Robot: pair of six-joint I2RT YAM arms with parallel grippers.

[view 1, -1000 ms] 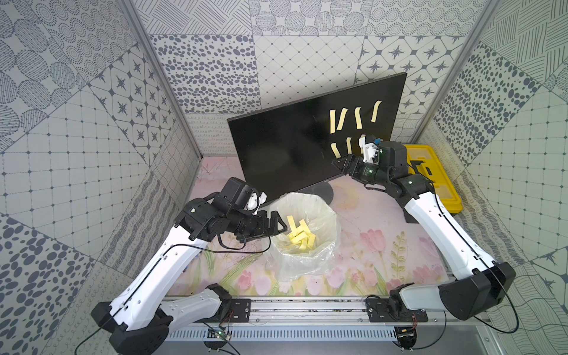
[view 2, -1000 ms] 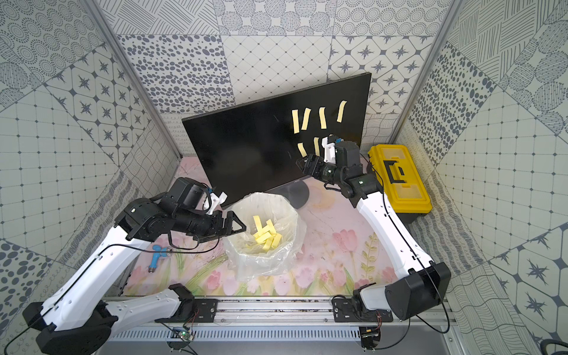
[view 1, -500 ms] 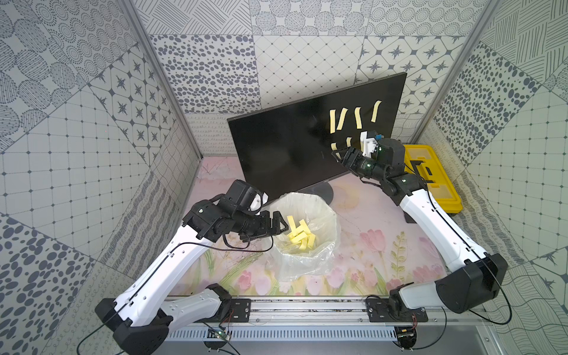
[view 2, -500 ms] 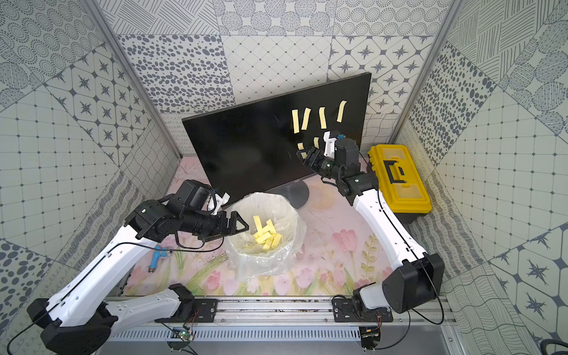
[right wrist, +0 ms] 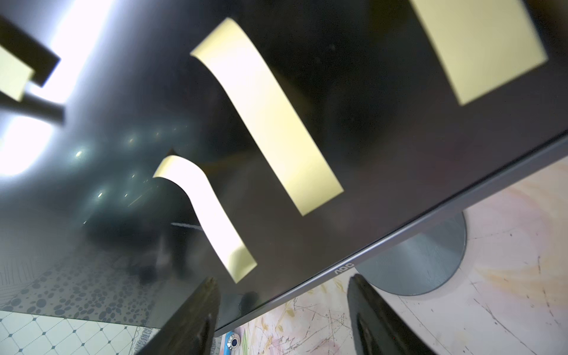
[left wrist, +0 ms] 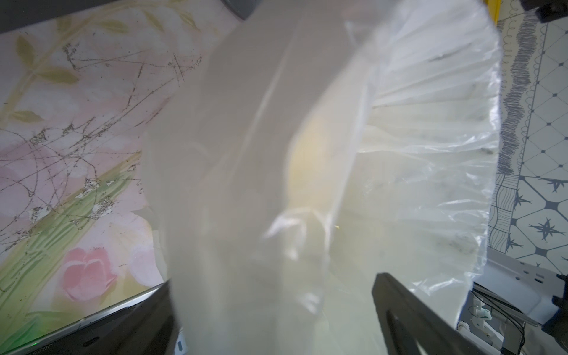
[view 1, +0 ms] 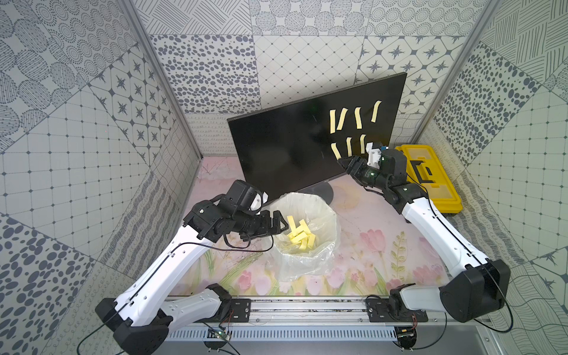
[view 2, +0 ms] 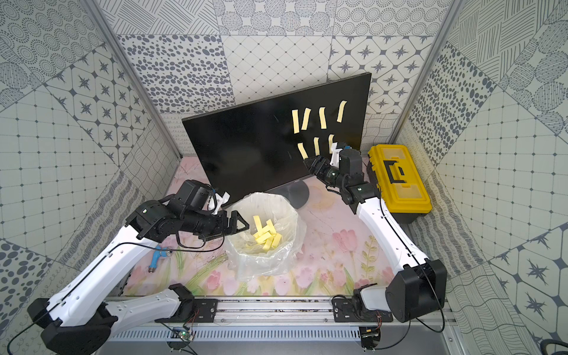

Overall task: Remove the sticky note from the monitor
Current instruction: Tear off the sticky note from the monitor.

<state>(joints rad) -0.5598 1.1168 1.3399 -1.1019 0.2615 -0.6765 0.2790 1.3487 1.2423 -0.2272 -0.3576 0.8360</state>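
Observation:
The black monitor (view 1: pixel 276 147) stands at the back with several yellow sticky notes on its right half. In the lower row, the leftmost sticky note (view 1: pixel 335 150) curls off the screen. My right gripper (view 1: pixel 345 161) is open just below that note, close to the screen. In the right wrist view the sticky note (right wrist: pixel 209 215) hangs just beyond the right gripper (right wrist: pixel 279 282), with nothing between the fingers. My left gripper (view 1: pixel 281 224) is open at the left rim of a clear plastic bag (view 1: pixel 307 196). The bag wall (left wrist: pixel 246 184) fills the left wrist view between the spread fingers.
Several yellow notes (view 1: pixel 299 236) lie inside the bag. A yellow-and-black toolbox (view 1: pixel 430 175) sits right of the monitor, behind my right arm. The round stand (view 1: pixel 319 192) is just behind the bag. A small blue tool (view 2: pixel 156 255) lies under my left arm.
My right gripper rose a little along the screen, then came back down, and its jaws narrowed slightly. The left gripper stays at the bag's rim.

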